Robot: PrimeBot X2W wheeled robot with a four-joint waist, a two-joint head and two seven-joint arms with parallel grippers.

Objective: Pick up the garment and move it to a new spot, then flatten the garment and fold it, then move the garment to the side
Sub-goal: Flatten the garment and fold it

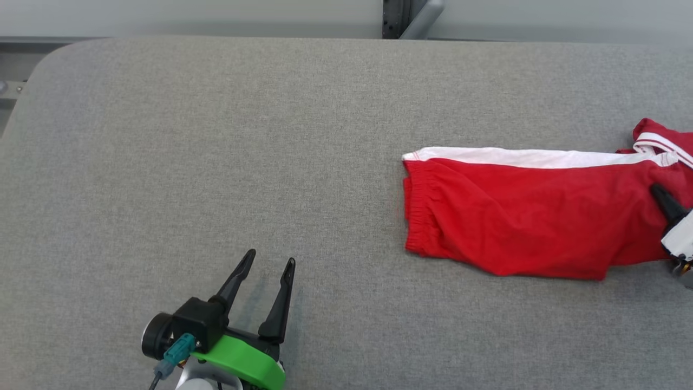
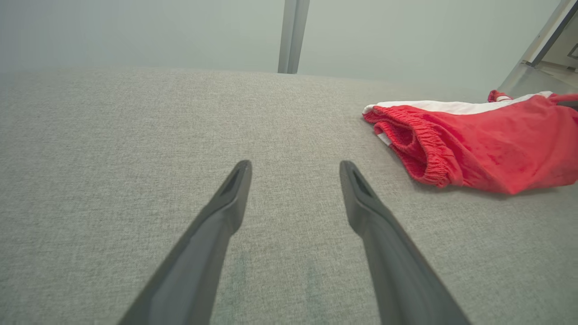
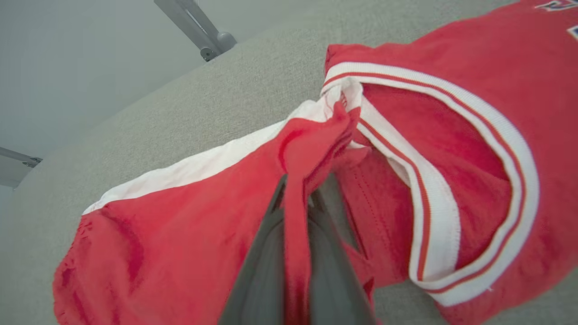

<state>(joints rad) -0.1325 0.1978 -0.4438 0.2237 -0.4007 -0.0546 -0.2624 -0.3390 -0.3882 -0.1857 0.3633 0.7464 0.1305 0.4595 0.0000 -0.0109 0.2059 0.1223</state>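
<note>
Garment (image 1: 520,216), red with white trim, lying bunched on table (image 1: 216,135) at 3 o'clock of head view, running off right edge. Right gripper (image 1: 659,194) clenching ridge of red cloth beside striped trim; in right wrist view, fabric standing up between pinching fingers. Left gripper (image 1: 270,257) sitting at 7 o'clock, fingers spreading wide, grasping nothing, pointing along grey table, well apart from garment at its 2 o'clock.

Grey table (image 1: 216,135) open across left and middle, wide room to pass. Red garment (image 1: 520,216) lies over right part, blocking that side. Near front edge left gripper (image 1: 270,257) sits low, fingers spread, well apart from garment. Dark post (image 1: 398,19) behind far edge
</note>
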